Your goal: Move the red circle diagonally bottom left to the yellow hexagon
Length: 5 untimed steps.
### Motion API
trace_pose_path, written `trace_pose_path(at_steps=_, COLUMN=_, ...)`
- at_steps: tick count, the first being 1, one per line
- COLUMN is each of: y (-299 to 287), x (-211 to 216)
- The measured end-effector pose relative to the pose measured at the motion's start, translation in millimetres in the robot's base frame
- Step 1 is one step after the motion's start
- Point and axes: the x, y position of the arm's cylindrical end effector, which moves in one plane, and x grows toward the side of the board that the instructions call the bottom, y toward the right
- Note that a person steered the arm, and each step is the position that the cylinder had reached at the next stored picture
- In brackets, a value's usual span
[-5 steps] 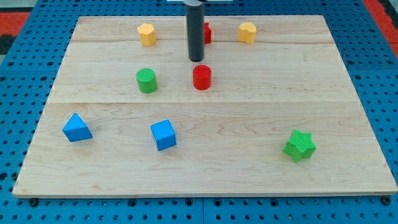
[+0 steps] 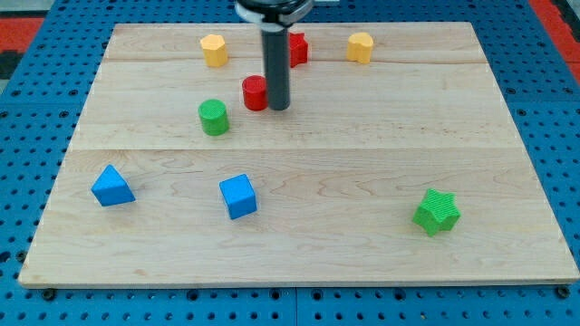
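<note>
A pale wooden table [image 2: 362,181] is sitting on a blue pegboard, with small blocks scattered across it. My tool is only a plain dark rod with nothing to spread or pinch, and my tip [image 2: 278,108] is resting right against the view's right side of the red circle [image 2: 255,93], touching it or very nearly so.

The red circle is lying in the upper middle of the table, just to the upper right of the green circle [image 2: 214,118] and well below and to the right of the yellow hexagon [image 2: 214,50], which is sitting near the top edge. Another red block [image 2: 297,47] is showing behind my rod, and a second yellow block [image 2: 361,46] is sitting further right.

The goal spot, I judge, is just down and left of the yellow hexagon, so the red circle is needing to travel further left and slightly up. The risk is that a push from this side is driving it toward the green circle, knocking that one away. A round block may also be slipping off my tip sideways if I am pressing off-centre.
</note>
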Motion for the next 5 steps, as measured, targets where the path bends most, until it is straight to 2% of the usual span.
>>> trace_pose_path(at_steps=2, y=-94.2, x=13.4)
trace_pose_path(at_steps=3, y=-153.0, x=-14.2)
trace_pose_path(at_steps=5, y=-140.3, x=-62.7)
